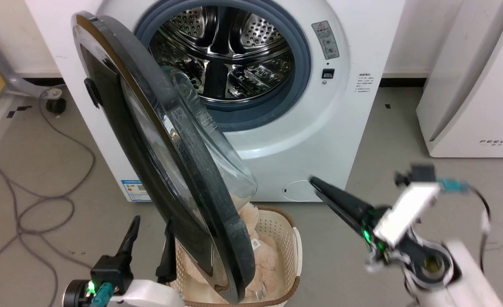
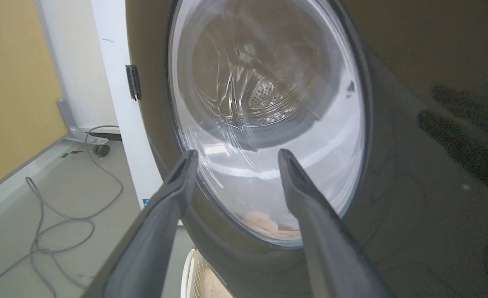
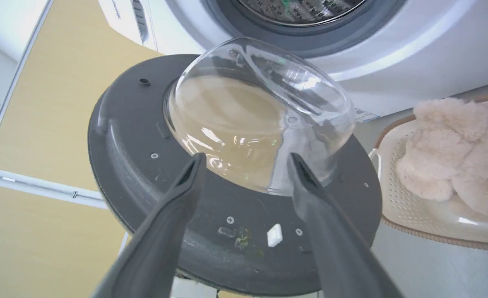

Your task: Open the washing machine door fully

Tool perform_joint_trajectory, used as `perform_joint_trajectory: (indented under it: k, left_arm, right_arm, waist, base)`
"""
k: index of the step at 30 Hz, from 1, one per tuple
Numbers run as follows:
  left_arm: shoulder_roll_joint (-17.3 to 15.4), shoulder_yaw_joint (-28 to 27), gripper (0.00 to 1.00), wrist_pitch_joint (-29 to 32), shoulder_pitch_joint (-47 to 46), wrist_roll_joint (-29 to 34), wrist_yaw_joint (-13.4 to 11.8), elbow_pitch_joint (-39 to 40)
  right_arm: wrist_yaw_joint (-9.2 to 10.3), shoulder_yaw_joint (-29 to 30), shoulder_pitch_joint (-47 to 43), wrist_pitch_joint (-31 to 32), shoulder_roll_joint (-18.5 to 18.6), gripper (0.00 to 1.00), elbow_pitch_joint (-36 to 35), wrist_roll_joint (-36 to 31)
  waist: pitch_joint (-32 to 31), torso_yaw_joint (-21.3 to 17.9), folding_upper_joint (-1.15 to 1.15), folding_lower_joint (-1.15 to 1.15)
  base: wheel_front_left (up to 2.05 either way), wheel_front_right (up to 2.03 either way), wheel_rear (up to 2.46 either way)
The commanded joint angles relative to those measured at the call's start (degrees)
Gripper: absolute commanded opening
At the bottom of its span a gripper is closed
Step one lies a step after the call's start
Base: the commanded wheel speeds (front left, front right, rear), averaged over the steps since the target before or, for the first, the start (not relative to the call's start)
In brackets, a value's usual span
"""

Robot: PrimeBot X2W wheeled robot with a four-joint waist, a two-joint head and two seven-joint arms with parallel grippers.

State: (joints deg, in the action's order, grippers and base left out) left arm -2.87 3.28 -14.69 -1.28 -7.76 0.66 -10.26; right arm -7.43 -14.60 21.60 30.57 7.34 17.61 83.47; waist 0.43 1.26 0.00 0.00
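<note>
The washing machine door (image 1: 157, 153) stands half-swung above the basket (image 1: 297, 251), my left hand (image 2: 237, 153) and right hand (image 3: 246, 159) both released and empty, so next I'd push it wider.

The left gripper (image 1: 151, 241) stood at the lower left of the head view. Its two dark fingers (image 1: 131, 238) pointed up the frame, spread apart with nothing between them, and its pale wrist (image 1: 149, 296) lay along the bottom edge. The right gripper (image 1: 319, 187) slanted in from the lower right toward the upper left. Its wrist (image 1: 405, 213) was blurred above a pale forearm (image 1: 464, 273). In the right wrist view, its fingers (image 3: 177, 198) stood parted and empty.
</note>
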Motion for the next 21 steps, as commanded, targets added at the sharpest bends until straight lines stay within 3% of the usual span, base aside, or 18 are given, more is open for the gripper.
perform_joint_trajectory:
  k: [1, 5, 13, 18, 21]
  left_arm:
    - [-0.21, -0.19, 1.0, -0.3, 0.88, -0.25, -0.2, -0.11]
    - [-0.46, -0.87, 1.0, -0.3, 1.24, -0.37, -0.15, -0.47]
    - [-0.47, -1.96, 1.0, -0.3, 1.6, -0.7, -0.23, -1.06]
    - [-0.42, -2.33, 1.0, -0.3, 1.7, -0.87, -0.32, -1.41]
    - [-0.4, -2.54, 1.0, -0.3, 1.75, -0.94, -0.34, -1.52]
  right_arm:
    - [-0.06, 0.39, -1.83, -1.05, 0.3, 1.0, -0.51, -0.34]
    - [-0.06, 3.41, -9.08, -10.55, 0.62, 1.0, -1.7, -3.66]
    - [-0.06, 9.03, -17.45, -30.3, 0.26, 1.0, 2.83, -18.31]
    - [-0.06, 15.32, -18.44, -41.1, -0.41, 1.0, 6.11, -32.3]
    - [-0.06, 20.14, -18.34, -44.01, -1.25, 1.0, 5.76, -42.91]
  waist:
    - [-0.15, -0.28, 0.0, 0.0]
    - [-0.46, -0.91, 0.0, 0.0]
    - [-0.7, -1.85, 0.0, 0.0]
    - [-0.93, -1.92, 0.0, 0.0]
    - [-1.05, -1.9, 0.0, 0.0]
  base:
    - [0.0, 0.0, 0.0]
    - [0.0, 0.0, 0.0]
    - [0.0, 0.0, 0.0]
    - [0.0, 0.0, 0.0]
    - [0.0, 0.0, 0.0]
